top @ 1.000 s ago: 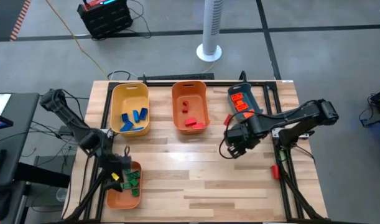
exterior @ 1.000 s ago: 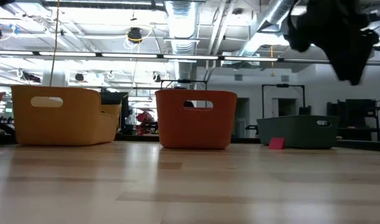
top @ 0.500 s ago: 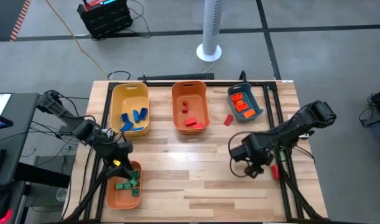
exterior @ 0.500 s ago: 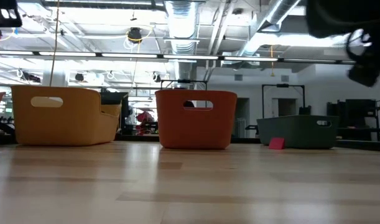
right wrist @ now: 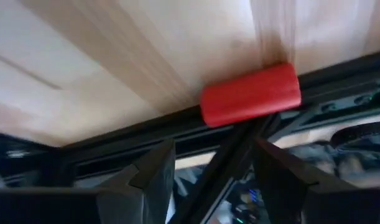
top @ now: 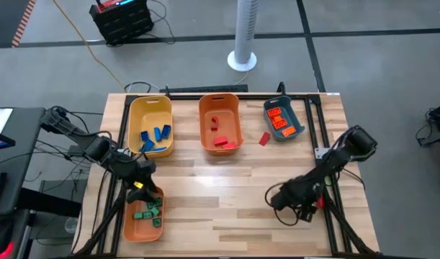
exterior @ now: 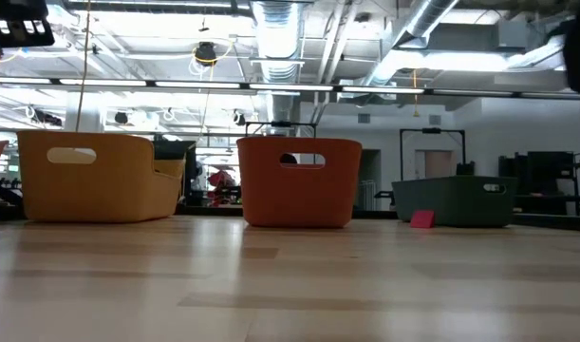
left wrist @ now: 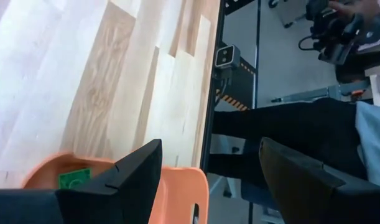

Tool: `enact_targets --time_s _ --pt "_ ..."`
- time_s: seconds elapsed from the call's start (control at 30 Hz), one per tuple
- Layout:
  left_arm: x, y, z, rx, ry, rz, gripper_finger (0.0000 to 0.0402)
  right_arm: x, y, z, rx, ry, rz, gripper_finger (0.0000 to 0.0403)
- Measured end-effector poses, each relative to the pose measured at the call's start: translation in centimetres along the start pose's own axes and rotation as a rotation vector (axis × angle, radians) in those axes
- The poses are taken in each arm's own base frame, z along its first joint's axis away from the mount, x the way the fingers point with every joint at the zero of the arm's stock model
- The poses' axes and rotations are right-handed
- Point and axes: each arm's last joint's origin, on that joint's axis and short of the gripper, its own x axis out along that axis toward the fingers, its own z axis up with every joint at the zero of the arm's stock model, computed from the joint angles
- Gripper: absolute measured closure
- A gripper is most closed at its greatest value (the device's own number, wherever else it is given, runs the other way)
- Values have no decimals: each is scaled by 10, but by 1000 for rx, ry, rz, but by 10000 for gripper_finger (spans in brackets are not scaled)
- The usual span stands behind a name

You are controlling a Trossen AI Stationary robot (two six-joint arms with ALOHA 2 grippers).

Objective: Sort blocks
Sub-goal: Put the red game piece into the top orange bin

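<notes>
My left gripper [top: 142,180] hangs open and empty over the far end of the near-left orange bin [top: 131,229], which holds several green blocks [top: 147,210]; one green block [left wrist: 74,179] shows in the left wrist view. My right gripper [top: 300,207] is low near the table's right edge, open and empty. Just beyond its fingertips a red block [right wrist: 250,94] lies at the table's edge, next to the black frame rail. Another loose red block [top: 263,138] lies flat on the table beside the teal bin.
Along the far side stand a yellow bin [top: 151,108] with blue blocks, an orange bin [top: 220,104] with red blocks and a teal bin [top: 295,115] with orange blocks. Black frame rails [top: 328,180] run along the table's left and right edges. Bare wood fills the middle.
My right gripper has swung from beside the teal bin toward the table's near right edge, sinking and rolling as it went, and stays open. My left gripper has risen and drawn back from over the green blocks toward the far end of their bin.
</notes>
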Motion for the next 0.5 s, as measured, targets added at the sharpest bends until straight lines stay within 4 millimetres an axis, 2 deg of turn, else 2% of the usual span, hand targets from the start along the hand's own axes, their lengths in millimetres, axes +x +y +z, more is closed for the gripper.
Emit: enact_targets --time_s 0.17,0.3,0.5 --pt "0 0 0 -10 -2 0 141 17 9 2 -9 43 -86 182" --pt "0 0 0 -12 0 -4 141 22 15 3 -35 35 -70 182" --pt "0 0 0 -15 13 -12 141 38 14 8 24 45 -6 182"
